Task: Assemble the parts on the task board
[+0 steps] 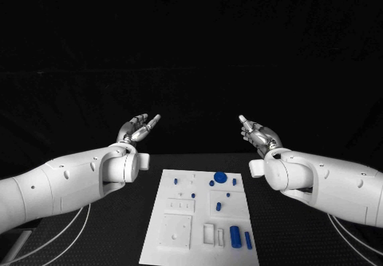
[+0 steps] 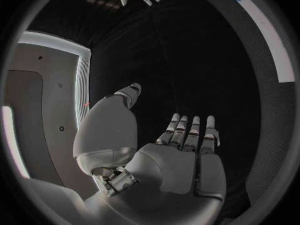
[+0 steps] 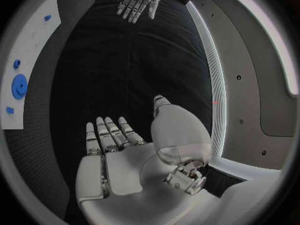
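One task board (image 1: 180,221) lies on the table. On it I count about nine blue parts (image 1: 234,236) (the smallest are mere specks, so the tally may be off): one round disc (image 1: 220,177), two long cylinders, several small pegs.

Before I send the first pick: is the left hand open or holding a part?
Open. The left hand is raised beyond the task board, palm inward, fingers straight and apart, nothing in it.

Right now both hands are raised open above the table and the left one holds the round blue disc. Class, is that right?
Not quite. The left hand holds nothing; the round blue disc lies on the task board, as the head view shows. The right hand is open too.
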`<state>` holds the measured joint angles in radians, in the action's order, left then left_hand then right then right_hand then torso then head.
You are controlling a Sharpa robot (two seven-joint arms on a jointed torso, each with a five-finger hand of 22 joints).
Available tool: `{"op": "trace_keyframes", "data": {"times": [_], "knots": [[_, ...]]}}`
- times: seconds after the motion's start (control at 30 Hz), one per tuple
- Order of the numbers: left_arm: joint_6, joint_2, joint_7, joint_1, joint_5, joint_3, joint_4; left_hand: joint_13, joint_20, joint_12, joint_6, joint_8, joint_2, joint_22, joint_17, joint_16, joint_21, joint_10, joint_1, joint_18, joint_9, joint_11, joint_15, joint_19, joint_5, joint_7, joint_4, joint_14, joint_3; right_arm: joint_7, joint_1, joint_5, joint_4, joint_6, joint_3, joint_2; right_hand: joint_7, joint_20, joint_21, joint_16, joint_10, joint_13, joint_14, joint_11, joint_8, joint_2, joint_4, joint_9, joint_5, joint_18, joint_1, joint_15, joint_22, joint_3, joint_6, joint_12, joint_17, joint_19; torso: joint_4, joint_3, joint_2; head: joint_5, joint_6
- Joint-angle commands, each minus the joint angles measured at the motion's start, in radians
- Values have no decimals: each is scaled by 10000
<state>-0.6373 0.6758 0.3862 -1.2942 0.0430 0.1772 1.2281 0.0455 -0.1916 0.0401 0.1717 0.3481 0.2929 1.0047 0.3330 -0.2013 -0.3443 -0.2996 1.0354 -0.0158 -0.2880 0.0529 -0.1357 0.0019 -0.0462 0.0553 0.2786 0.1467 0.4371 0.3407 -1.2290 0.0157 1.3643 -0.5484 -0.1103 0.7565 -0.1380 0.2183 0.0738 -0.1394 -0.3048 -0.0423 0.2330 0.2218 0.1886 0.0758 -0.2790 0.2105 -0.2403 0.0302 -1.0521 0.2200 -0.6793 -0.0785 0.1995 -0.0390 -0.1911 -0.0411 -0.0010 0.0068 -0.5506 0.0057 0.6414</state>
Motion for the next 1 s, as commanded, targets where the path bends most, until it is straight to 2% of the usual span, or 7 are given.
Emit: {"op": "trace_keyframes", "data": {"times": [0.03,0.2,0.37,0.43,0.5,0.77,1.0], "knots": [[1186,-151,-826,-271,377,163,-432,28,-130,63,122,152,96,511,166,-128,-229,-186,507,158,-114,31,-37,17,-52,8,103,141,209,-1430,-308,97,-403,2268,-152,-58,-782,221,169,-230,-417,-48,345,116,226,-54,-117,185,75,48,-686,111,-559,-205,252,-82,-217,-39,-1,2,-2,1,0],[1470,-288,-1056,-582,466,383,-870,29,-129,64,124,159,94,538,189,-143,-240,-194,508,158,-120,33,-35,18,-52,10,104,152,210,-2145,-791,145,-966,3309,-440,-126,-781,226,180,-242,-436,-49,357,113,235,-57,-115,191,96,45,-735,111,-588,-221,257,-82,-226,-44,-1,2,-2,1,0],[1473,-290,-1059,-585,467,385,-875,136,-41,215,234,335,41,2282,1534,-1142,-1065,-810,673,73,-276,140,-74,376,-52,167,83,1094,307,-2470,-1011,168,-1223,3783,-571,-156,-790,259,745,-1405,-2798,-333,2302,88,1175,-737,502,987,632,242,-2791,233,-3012,267,1420,-563,-1277,-662,-1,2,-2,1,0],[1865,-247,-1204,-578,263,454,-842,229,-5,356,455,628,-48,3174,2054,-1613,-1525,-1362,898,10,-508,223,-99,688,-48,275,18,1610,323,-2692,-985,-3436,-1899,2699,-577,-505,-869,230,1049,-1668,-3491,-399,2823,162,1653,-1068,463,1353,966,403,-3443,367,-4425,801,2110,-745,-1385,-1115,2,-8,-10,19,124],[2047,-192,-1256,-580,131,545,-819,412,-16,650,1031,1279,-422,3164,2124,-1850,-1726,-2498,1392,-61,-1007,429,-375,1233,-146,570,-245,2007,109,-2693,-936,-4141,-2041,2565,-577,-565,-959,151,1545,-2019,-4173,-505,3519,199,1957,-1256,531,1472,1056,669,-3969,468,-6404,1160,2731,-1024,-1533,-2013,5,-18,-2,14,131],[2254,2,-1280,-581,-411,616,-560,874,642,1855,4098,2101,-1701,2383,2037,-2871,-2357,-5848,2940,-1013,-1154,960,-239,4571,-709,1315,-1492,5242,-1257,-2839,-850,-7289,-2555,2382,-575,-834,-527,160,1531,-3019,-6940,-827,6031,-534,2650,-1934,553,1630,913,1724,-5177,-530,-5485,2622,5328,-1667,-2252,-4709,31,-16,-67,83,85],[2223,395,-946,-588,-547,609,47,1084,1157,2471,5878,2060,-2249,2090,2188,-3558,-3085,-7934,3569,-1366,-908,639,390,6687,-937,1119,-2409,7595,-1764,-2904,-806,-9731,-2629,2687,-572,-1021,-220,177,1608,-3492,-8422,-950,7564,-1067,2678,-2179,952,1719,527,2310,-5038,-1223,-5047,3387,6579,-1680,-2903,-6472,52,-12,-281,66,-67]]}}
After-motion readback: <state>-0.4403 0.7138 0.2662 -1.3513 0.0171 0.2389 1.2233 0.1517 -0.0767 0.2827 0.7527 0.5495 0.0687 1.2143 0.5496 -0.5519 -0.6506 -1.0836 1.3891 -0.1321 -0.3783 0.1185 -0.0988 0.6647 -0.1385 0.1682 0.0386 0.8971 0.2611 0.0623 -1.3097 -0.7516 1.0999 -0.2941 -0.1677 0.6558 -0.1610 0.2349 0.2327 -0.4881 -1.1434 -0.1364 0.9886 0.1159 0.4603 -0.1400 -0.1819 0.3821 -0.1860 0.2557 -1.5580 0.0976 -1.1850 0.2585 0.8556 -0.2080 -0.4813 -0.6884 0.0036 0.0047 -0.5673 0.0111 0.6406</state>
